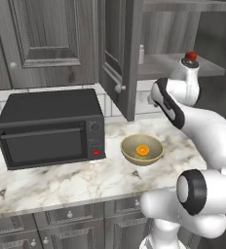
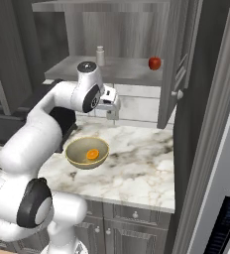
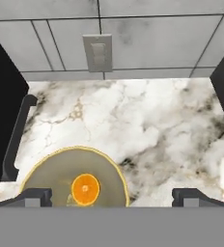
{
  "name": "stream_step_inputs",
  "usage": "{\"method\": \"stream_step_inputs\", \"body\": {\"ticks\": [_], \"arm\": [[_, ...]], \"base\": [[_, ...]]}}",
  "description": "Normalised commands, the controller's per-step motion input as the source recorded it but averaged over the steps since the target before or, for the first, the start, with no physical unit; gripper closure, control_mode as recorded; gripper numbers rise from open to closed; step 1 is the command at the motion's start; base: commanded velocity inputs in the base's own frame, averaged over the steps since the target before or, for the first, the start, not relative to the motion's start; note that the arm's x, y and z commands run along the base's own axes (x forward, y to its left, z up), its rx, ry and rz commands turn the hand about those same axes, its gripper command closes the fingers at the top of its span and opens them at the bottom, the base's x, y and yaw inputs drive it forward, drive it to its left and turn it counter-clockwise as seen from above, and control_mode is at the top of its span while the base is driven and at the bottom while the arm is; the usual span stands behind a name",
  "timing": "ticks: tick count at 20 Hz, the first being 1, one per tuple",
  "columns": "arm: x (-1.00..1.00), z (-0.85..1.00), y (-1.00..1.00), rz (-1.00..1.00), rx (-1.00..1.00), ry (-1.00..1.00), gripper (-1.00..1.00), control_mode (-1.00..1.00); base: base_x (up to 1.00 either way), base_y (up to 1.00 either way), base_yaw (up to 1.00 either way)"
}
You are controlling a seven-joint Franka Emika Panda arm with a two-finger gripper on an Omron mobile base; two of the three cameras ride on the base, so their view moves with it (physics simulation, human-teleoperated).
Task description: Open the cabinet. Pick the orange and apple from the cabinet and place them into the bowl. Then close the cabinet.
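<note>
The tool (image 2: 112, 110) hangs above the marble table (image 2: 137, 158) with its jaws spread wide and nothing between them, pointing down at the table just in front of the tiled back wall. In the hand view its two dark fingertips (image 3: 34, 197) stand far apart at the bottom edge, the bowl (image 3: 51, 169) lying below and to the left between them. The orange (image 3: 85, 189) sits in the middle of the olive-tan bowl, clear of the tool. In the right base view the bowl (image 2: 75, 151) rests on the table below and slightly left of the tool, near the white arm's elbow. Behind the tool, on the wall, a grey outlet plate (image 3: 98, 52) is set in the tiles.

Above, the cabinet (image 2: 174, 59) stands with its doors swung open, a round silver knob on the right-hand door. The apple (image 2: 154, 63), dark red, rests on the lighter grey shelf toward its right end, well apart from the tool. A small pale bottle (image 2: 100, 55) stands upright farther left on the same shelf. In the left base view a black microwave oven (image 1: 49, 127) sits on the table to the left of the bowl, and low cabinets (image 1: 61, 228) with drawers run beneath the table's edge.
</note>
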Motion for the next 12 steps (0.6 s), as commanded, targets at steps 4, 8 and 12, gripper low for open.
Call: {"method": "stream_step_inputs", "body": {"ticks": [4, 8, 12], "arm": [[-0.52, 1.00, -0.61, -0.17, 0.00, -0.10, -1.00, -1.00], [-0.33, 0.86, -0.63, -0.22, 0.00, -0.12, -1.00, -1.00], [-0.12, 0.81, -0.64, -0.25, 0.00, -0.16, -1.00, -1.00]], "base": [[0.00, 0.00, 0.00], [0.00, 0.00, 0.00], [0.00, 0.00, 0.00]]}}
